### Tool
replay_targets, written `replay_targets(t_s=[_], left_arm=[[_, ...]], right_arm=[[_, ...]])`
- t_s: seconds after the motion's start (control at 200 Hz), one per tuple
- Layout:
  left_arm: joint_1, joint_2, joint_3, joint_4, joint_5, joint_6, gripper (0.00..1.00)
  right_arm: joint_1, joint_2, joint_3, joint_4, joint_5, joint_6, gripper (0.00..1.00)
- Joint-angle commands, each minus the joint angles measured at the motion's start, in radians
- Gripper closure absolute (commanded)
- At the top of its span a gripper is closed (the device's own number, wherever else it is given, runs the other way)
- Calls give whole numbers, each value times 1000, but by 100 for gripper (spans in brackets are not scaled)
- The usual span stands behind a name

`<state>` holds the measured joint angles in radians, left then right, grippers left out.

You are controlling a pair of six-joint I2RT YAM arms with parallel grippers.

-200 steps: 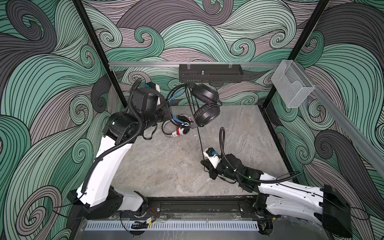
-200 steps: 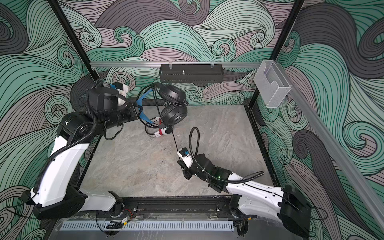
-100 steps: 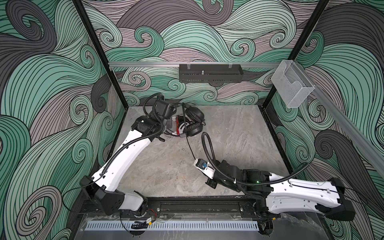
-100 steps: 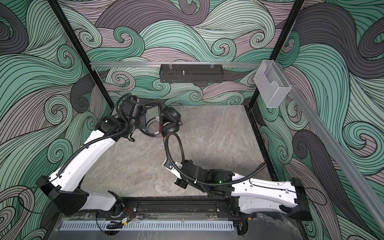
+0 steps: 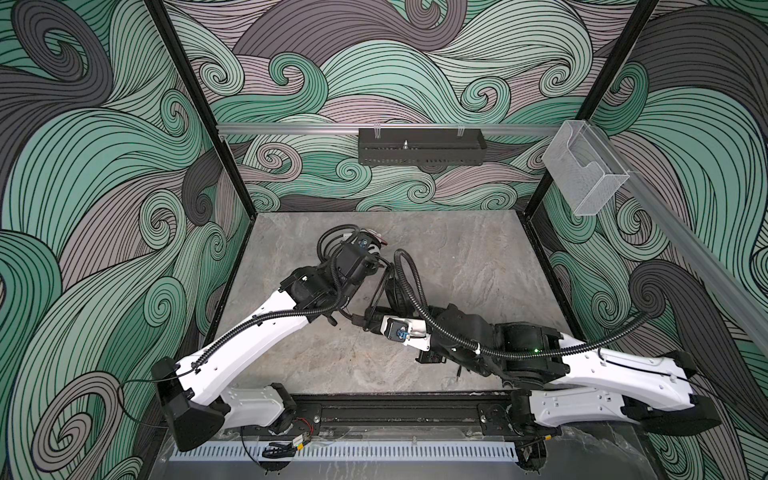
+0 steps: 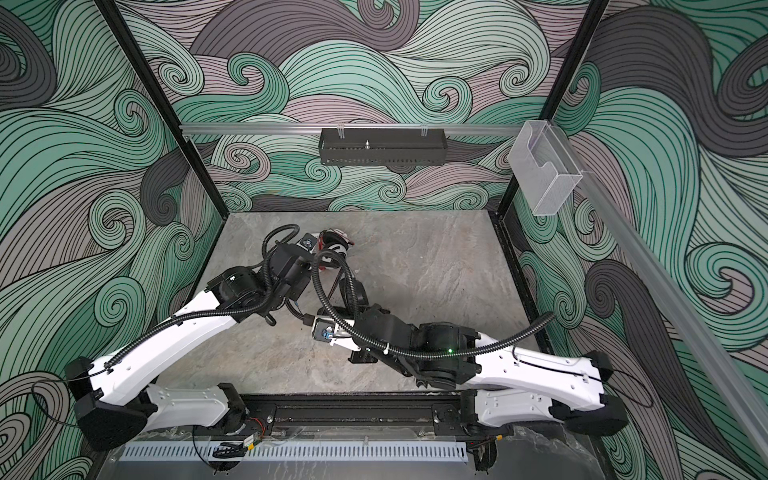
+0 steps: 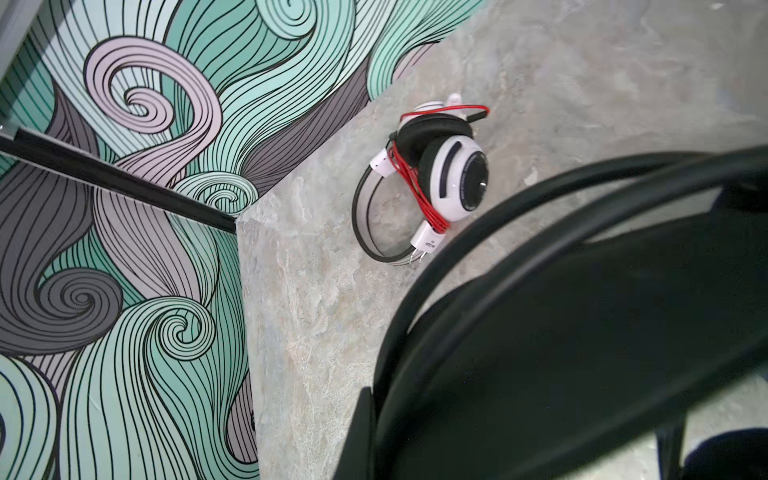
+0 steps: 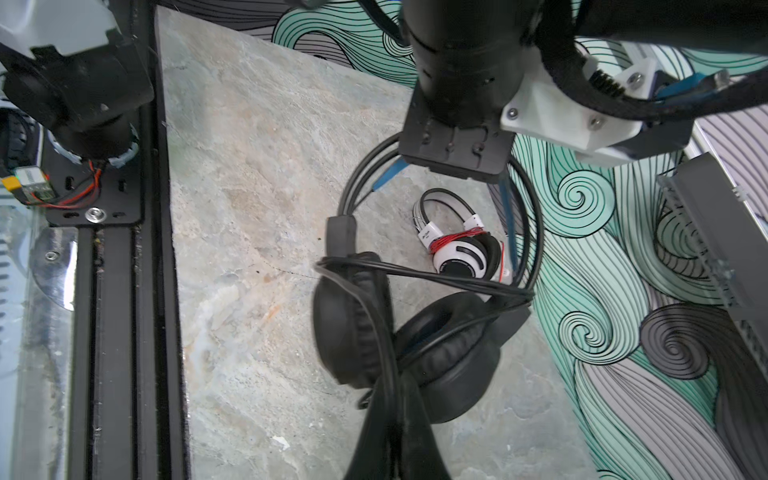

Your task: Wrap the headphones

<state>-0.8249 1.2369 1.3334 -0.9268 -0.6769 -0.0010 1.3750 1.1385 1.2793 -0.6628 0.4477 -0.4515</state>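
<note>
The black headphones [image 8: 419,345] hang above the table [image 5: 469,266] near its middle, ear cups together, their cord looped across the headband. My left gripper [image 5: 380,272] is shut on the headband [image 7: 540,199], its fingertips hidden by it. My right gripper [image 8: 392,424] is shut on the black cord [image 8: 436,278] close to the ear cups, high over the table in a top view [image 6: 309,320]. The white headphones [image 7: 449,174] [image 6: 338,245], black pads and red cord wound round one yoke, lie on the table behind the left wrist.
A black rack [image 5: 422,151] hangs on the back wall rail. A grey mesh box [image 5: 584,174] sits on the right side rail. A black mounting rail [image 5: 395,411] runs along the front edge. The two arms cross close together mid-table.
My left arm has come down from near the back-wall rack, bringing the black headphones over the table's middle. My right gripper rose with the cord still in it.
</note>
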Motion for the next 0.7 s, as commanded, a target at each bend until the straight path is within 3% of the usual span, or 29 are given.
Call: replay_targets(t_s=[0.0, 0.385, 0.54, 0.695], left_arm=[[-30, -70, 16, -85, 72, 47, 100], [-42, -114, 110, -261, 439, 101, 100], [-44, -135, 120, -266, 569, 90, 100], [-44, -146, 144, -264, 628, 63, 100]], right_arm=[[-24, 30, 26, -63, 51, -127, 100], [-89, 69, 20, -93, 136, -289, 98], [-147, 38, 4, -59, 22, -236, 94], [-195, -29, -76, 36, -75, -194, 79]])
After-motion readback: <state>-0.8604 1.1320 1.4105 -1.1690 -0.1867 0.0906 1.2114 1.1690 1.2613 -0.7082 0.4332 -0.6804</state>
